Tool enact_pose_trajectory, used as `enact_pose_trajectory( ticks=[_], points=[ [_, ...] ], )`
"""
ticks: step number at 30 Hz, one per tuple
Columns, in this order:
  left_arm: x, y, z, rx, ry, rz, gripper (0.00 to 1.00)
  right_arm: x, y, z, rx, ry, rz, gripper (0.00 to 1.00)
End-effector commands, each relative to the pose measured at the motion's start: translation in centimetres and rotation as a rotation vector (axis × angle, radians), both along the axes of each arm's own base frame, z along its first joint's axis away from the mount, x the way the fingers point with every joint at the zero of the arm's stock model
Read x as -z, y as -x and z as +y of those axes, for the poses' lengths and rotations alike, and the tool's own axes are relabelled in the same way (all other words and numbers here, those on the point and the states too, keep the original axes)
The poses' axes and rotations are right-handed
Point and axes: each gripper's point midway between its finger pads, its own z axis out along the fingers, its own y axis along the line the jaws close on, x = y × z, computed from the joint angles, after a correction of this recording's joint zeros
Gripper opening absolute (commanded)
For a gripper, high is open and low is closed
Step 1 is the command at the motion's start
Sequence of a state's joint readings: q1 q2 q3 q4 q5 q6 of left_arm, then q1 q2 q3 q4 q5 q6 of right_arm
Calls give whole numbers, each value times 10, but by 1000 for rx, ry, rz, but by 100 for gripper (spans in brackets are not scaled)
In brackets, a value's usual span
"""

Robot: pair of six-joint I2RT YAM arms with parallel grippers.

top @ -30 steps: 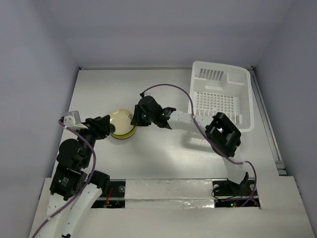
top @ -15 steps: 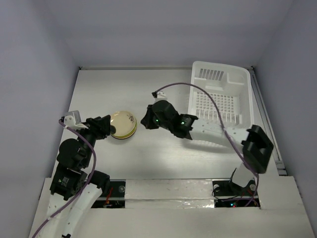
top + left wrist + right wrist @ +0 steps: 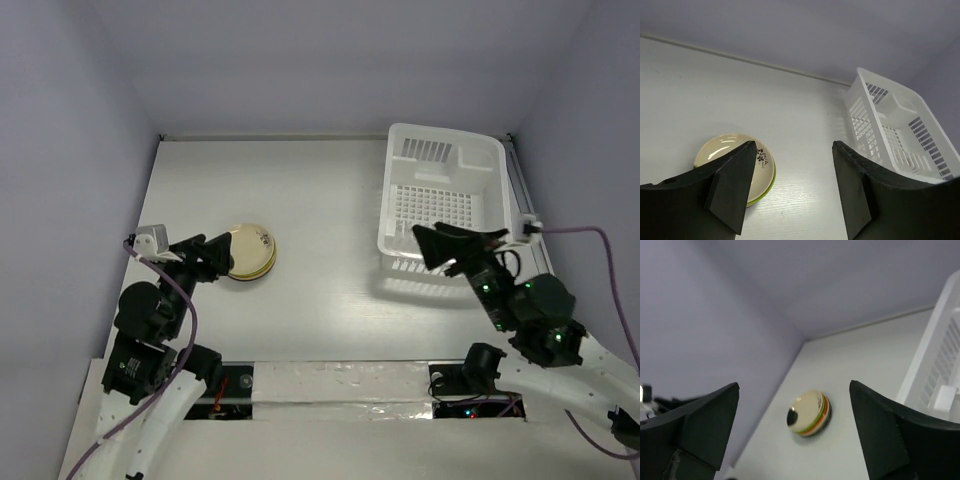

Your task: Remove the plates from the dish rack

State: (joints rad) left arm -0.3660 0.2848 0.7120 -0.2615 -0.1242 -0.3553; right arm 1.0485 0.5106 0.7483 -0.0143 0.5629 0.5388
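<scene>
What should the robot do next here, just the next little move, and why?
Probably draw the right gripper back from the dish rack, toward its base. The dish rack looks empty, the stack sits on the table, and both the left gripper and the right gripper stand open, holding nothing. So the unloading seems done.

A white desk (image 3: 330, 190) with a faint wood grain fills the middle of the top view, closed in at the back and on both sides by plain pale lavender walls (image 3: 300, 60) that meet its far edge in a thin straight seam. Along the near edge lies a wrinkled strip of shiny white tape (image 3: 340, 382), and a narrow metal rail (image 3: 541, 270) runs down the desk's right edge.
</scene>
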Motion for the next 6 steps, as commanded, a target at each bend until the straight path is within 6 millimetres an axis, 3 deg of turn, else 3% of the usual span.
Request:
enact_pose_trajectory(
  ticks=[1,4,6],
  points=[
    [-19,-2,-4,24,-15,-72,58,6,-5,-48,178,-16,-4,100],
    [-20,-4,-6,30,-25,-66,55,19,-7,-58,231,-4,19,100],
    [-17,-7,-7,28,-21,-51,57,29,-10,-52,224,19,34,100]
  ],
)
